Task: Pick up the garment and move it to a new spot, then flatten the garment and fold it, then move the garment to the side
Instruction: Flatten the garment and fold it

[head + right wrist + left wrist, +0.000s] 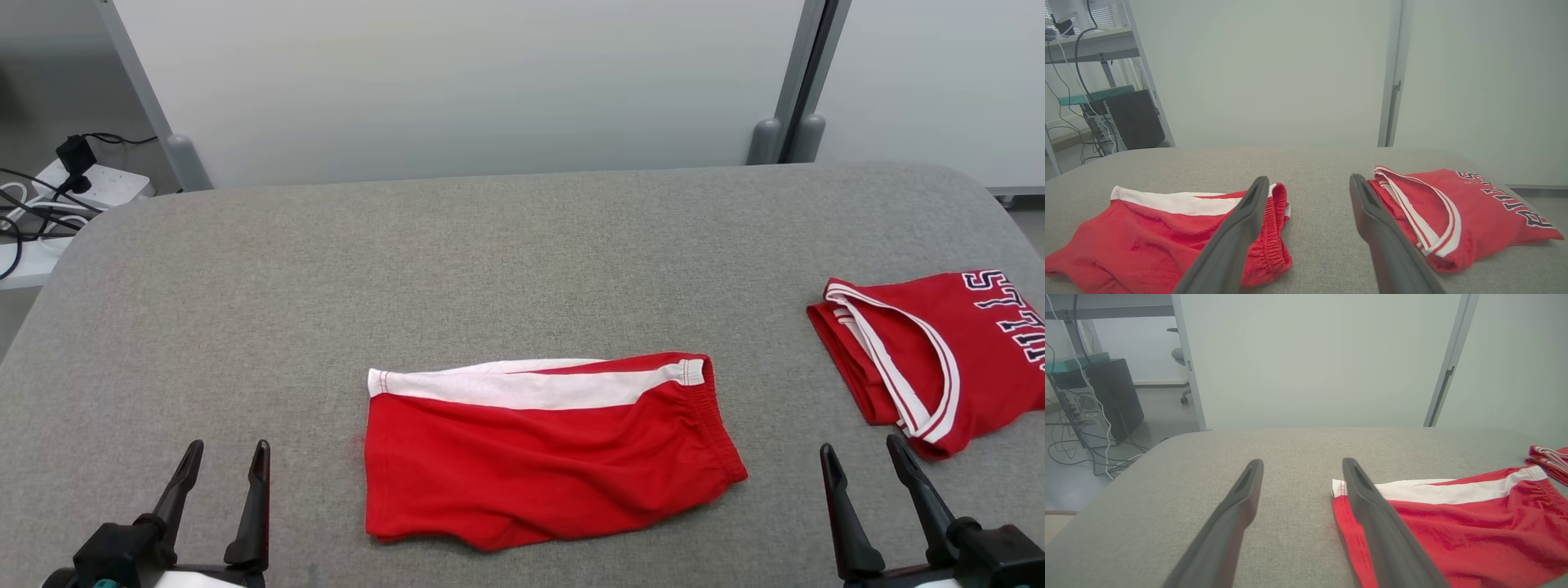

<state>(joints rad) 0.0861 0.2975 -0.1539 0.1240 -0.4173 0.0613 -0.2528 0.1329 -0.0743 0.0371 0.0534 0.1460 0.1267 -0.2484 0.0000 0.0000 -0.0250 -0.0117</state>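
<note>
Red shorts with a white side stripe, the garment (539, 457), lie folded in half near the front middle of the grey table (490, 261); the waistband points right. They also show in the left wrist view (1461, 535) and the right wrist view (1163, 232). My left gripper (227, 459) hovers open at the lower left, well left of the shorts, with nothing between its fingers (1241, 506). My right gripper (861, 453) stands open at the lower right, between the shorts and a jersey, holding nothing; its fingers (1249, 212) frame bare table.
A folded red jersey (931, 351) with white trim and dark lettering lies at the table's right edge, also in the right wrist view (1457, 212). A power strip with cables (90, 184) sits off the back left corner. Pale partition panels stand behind the table.
</note>
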